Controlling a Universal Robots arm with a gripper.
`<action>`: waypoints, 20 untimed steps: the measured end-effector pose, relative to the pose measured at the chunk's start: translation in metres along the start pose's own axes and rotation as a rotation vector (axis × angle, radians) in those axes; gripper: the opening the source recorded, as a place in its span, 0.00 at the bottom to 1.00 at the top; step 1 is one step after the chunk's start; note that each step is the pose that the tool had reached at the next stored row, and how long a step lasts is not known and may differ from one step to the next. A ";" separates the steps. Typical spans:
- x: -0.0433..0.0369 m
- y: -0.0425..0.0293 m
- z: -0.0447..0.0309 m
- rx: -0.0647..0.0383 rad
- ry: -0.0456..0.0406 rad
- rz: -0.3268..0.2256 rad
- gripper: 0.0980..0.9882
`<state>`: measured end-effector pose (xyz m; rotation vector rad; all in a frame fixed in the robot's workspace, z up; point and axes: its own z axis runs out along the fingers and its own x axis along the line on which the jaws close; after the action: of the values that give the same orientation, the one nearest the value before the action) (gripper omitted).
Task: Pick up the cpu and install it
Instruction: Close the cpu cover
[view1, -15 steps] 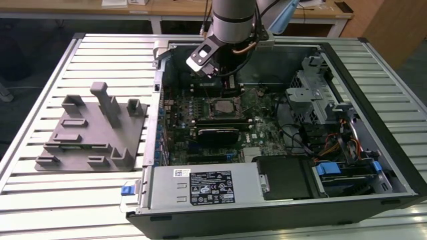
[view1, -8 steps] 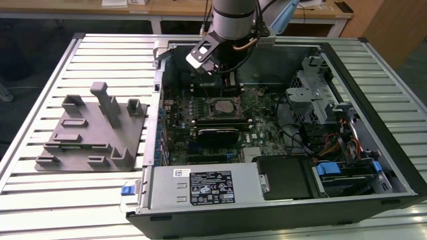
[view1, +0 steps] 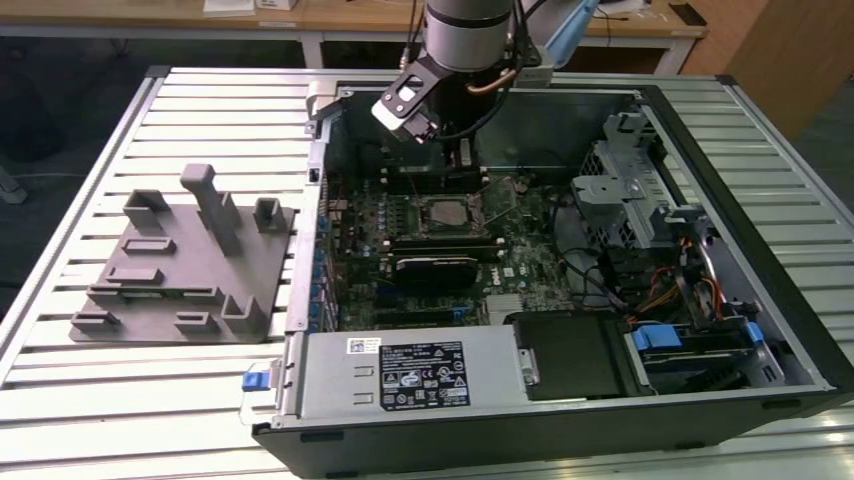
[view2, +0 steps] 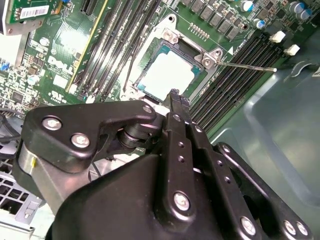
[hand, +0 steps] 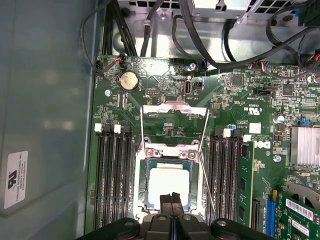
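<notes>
Trouble here centres on the socket (hand: 144, 190). The cpu (hand: 169, 184) lies flat inside it, directly under the pincer (hand: 171, 199), whose two tips are pressed together with nothing between them. In the second wrist view the pincer (view2: 175, 97) hangs over one edge of the chip (view2: 167, 75), not over its middle. I cannot tell whether the tips touch the metal top or hover just clear of it.

That off-centre position is the main worry. A downward push at the edge could tip the cpu in its seat and bend the fine contacts beneath. A sideways drag could slide it out of register. Whether the chip sits fully home and square I cannot judge, though its sides look parallel to the socket walls in both wrist views.

The load plate (hand: 175, 107) stands open just beyond the pincer. The thin lever (hand: 206, 180) runs free close beside it, also seen in the second wrist view (view2: 247, 65). Any swing of the arm to that side could catch the lever or knock the plate down onto a chip that is not yet settled.

Memory slots (hand: 112, 175) flank the pincer on both sides, so there is little room for drift. Loose cables (hand: 200, 45) hang farther beyond the plate and could snag the arm on a careless exit.
</notes>
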<state>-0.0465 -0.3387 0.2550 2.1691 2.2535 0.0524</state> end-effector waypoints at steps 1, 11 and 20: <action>0.0000 0.0000 0.0000 0.000 -0.0001 0.000 0.01; -0.0003 0.0082 0.0002 0.000 -0.0002 0.000 0.01; -0.0008 0.0192 0.0006 0.000 -0.0001 0.000 0.01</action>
<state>-0.0272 -0.3388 0.2551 2.1691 2.2536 0.0521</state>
